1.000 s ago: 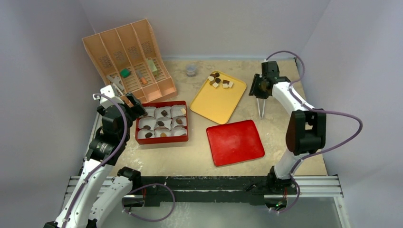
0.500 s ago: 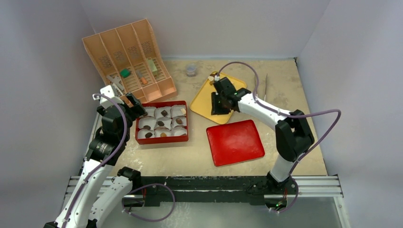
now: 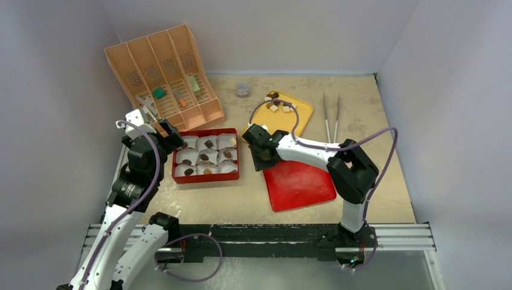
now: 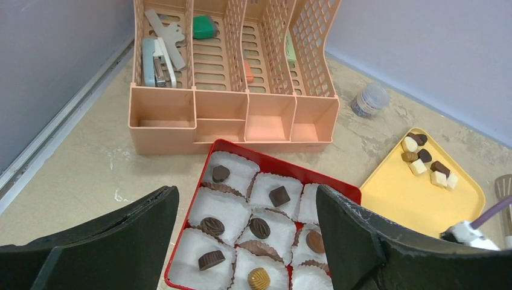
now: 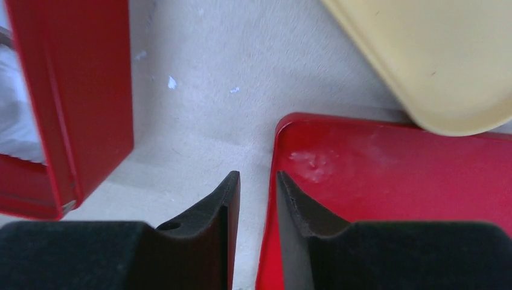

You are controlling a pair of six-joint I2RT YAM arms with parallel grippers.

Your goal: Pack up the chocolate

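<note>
Left fingers wide apart above red box of chocolate, right fingers narrowly apart at red lid edge on worktop

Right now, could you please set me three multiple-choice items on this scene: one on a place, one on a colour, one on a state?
1. Where do the loose chocolate pieces lie?
A. on the yellow plastic tray
B. on a flat red lid
C. on the bare tabletop

2. What colour is the small block in the peach slotted organiser?
A. blue
B. green
C. white

3. How is the left gripper?
A. shut on a paper cup
B. open, empty
C. shut on a chocolate

Answers:
1. A, they cluster at the tray's far end.
2. B, the left wrist view shows it green.
3. B, its fingers stand wide apart, nothing between.
</note>
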